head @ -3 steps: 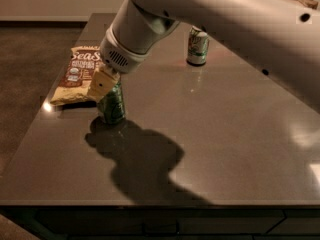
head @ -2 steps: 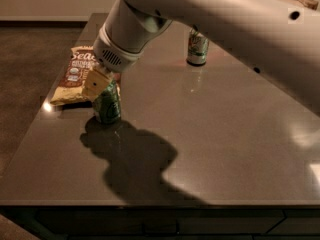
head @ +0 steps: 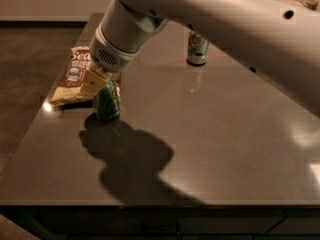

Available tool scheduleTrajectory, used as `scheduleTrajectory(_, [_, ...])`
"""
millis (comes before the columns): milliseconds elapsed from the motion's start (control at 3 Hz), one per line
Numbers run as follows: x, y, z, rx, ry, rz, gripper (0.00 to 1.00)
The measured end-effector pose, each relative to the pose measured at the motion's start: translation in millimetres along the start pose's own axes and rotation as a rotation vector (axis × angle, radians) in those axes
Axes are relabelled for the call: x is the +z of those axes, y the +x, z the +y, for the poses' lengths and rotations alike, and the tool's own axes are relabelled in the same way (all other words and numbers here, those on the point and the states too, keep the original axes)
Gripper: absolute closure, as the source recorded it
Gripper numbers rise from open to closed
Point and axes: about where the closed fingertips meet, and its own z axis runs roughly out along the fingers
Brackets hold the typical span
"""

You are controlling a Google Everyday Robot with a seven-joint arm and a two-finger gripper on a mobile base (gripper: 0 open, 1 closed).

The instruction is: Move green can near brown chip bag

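The pincer hangs low over the left side of the desk and is opening at the top of the green can. The can stands upright, just beside the brown chip bag. 1 paler can stands well apart at the back.

Break-room look: dark polished counter; end effector releases green can at its left.

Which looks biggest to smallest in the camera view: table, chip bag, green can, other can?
1. table
2. brown chip bag
3. green can, at the open gripper beside the bag, and white-and-green can: look alike; both partly hidden, one farther, so unranked.
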Motion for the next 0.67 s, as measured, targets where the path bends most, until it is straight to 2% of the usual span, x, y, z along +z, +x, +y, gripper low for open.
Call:
scheduleTrajectory(333, [0.5, -0.7, 1.2, -0.003, -0.001, 0.001, 0.00])
scheduleTrajectory(667, [0.6, -0.7, 1.3, -0.003, -0.001, 0.001, 0.00])
